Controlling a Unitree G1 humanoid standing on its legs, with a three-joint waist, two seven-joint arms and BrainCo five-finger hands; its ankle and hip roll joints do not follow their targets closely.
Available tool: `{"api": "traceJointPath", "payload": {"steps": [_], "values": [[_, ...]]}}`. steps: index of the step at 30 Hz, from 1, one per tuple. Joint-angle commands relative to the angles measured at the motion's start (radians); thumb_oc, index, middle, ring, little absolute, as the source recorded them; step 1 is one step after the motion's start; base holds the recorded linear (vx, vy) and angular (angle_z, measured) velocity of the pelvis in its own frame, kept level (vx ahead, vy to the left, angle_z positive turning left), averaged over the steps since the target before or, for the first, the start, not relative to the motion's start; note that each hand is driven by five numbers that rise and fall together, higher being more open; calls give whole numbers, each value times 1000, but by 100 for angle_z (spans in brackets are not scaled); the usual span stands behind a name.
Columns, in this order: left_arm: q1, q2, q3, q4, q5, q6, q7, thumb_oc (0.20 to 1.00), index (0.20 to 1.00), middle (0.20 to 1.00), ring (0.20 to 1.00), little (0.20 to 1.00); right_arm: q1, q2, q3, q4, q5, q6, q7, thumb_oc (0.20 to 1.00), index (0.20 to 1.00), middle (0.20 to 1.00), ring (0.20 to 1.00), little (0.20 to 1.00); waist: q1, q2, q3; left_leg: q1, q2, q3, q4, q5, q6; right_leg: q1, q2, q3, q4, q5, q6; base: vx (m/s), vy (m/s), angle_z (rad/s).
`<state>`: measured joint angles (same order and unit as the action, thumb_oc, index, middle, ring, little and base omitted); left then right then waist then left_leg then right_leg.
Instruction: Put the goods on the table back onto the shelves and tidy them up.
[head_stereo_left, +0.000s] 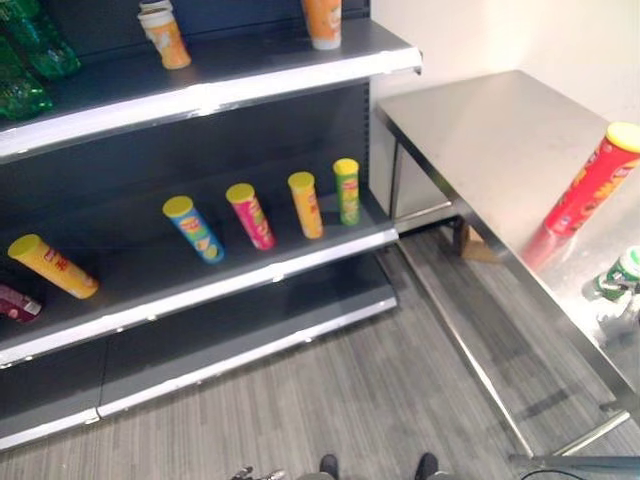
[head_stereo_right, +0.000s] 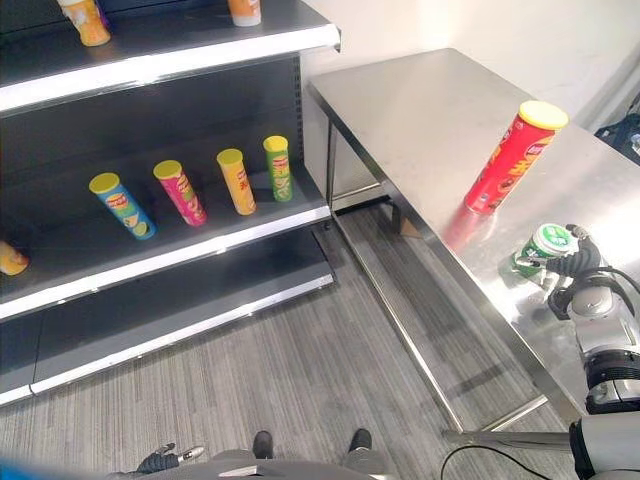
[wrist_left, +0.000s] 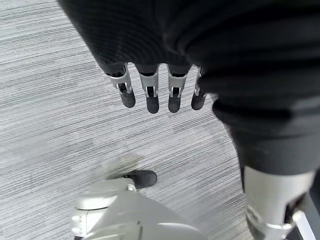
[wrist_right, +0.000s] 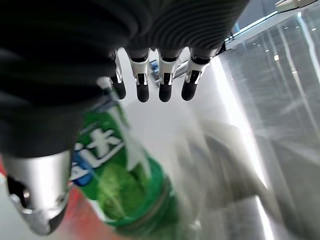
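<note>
On the steel table (head_stereo_right: 420, 110), near its front edge, a short green can (head_stereo_right: 542, 246) stands beside the red tube (head_stereo_right: 508, 160). The right hand (head_stereo_right: 575, 262) reaches it with fingers loosely extended, not yet closed round it. Likely light, rigid and smooth-sided; best gripped round the middle. The left hand (wrist_left: 150, 92) hangs relaxed over the floor.

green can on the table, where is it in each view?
Left eye view: green can at the right edge, on the steel table.
Right eye view: lower right, by the right hand.
Right wrist view: close up beside the fingers.
Left wrist view: not in it.
Shared landmark: red tube.
</note>
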<state>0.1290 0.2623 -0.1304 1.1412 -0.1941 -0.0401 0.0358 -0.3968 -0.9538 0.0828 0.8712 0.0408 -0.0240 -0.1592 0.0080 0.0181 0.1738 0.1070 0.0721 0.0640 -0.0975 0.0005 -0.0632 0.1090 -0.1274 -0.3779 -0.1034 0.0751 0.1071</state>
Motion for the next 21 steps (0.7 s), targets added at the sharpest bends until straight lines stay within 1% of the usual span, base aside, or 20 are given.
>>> {"api": "traceJointPath", "payload": {"steps": [1,4,9,10,13,21], "values": [[-36,21,-41,7,-24,-4,16,1000,1000,1000,1000,1000,-62,-35,11,-15,14,-28,-63,1000,1000,1000,1000,1000,24,-23,-23,-23,92,53,14,20,-98,44,-11,26,41,-155,44,0,0,0],[-36,21,-42,7,-26,-3,18,1000,1000,1000,1000,1000,-64,-32,14,-4,15,-24,-60,1000,1000,1000,1000,1000,25,-22,-22,-23,91,52,13,18,-97,44,-12,24,41,-154,45,0,0,0],[-36,19,-49,7,-32,-3,19,1000,1000,1000,1000,1000,-94,-22,49,54,16,-18,-47,1000,1000,1000,1000,1000,27,-23,-23,-20,91,49,13,16,-95,44,-12,26,40,-153,44,0,0,0],[-34,21,-51,5,-35,-3,19,1000,1000,1000,1000,1000,-113,-13,73,80,9,-14,-40,1000,1000,1000,1000,1000,29,-25,-23,-18,91,50,12,15,-94,45,-11,28,39,-152,45,0,0,0],[-32,21,-53,4,-36,-4,22,1000,1000,1000,1000,1000,-135,-5,92,84,-1,-17,-52,1000,1000,1000,1000,1000,31,-25,-23,-17,91,50,11,15,-94,45,-11,29,38,-153,45,0,0,0],[-28,22,-50,0,-35,-6,31,1000,1000,1000,1000,1000,-145,6,81,54,14,-31,-83,1000,1000,1000,1000,1000,37,-21,-22,-15,90,47,11,14,-93,49,-12,25,41,-155,44,0,0,0]]}}
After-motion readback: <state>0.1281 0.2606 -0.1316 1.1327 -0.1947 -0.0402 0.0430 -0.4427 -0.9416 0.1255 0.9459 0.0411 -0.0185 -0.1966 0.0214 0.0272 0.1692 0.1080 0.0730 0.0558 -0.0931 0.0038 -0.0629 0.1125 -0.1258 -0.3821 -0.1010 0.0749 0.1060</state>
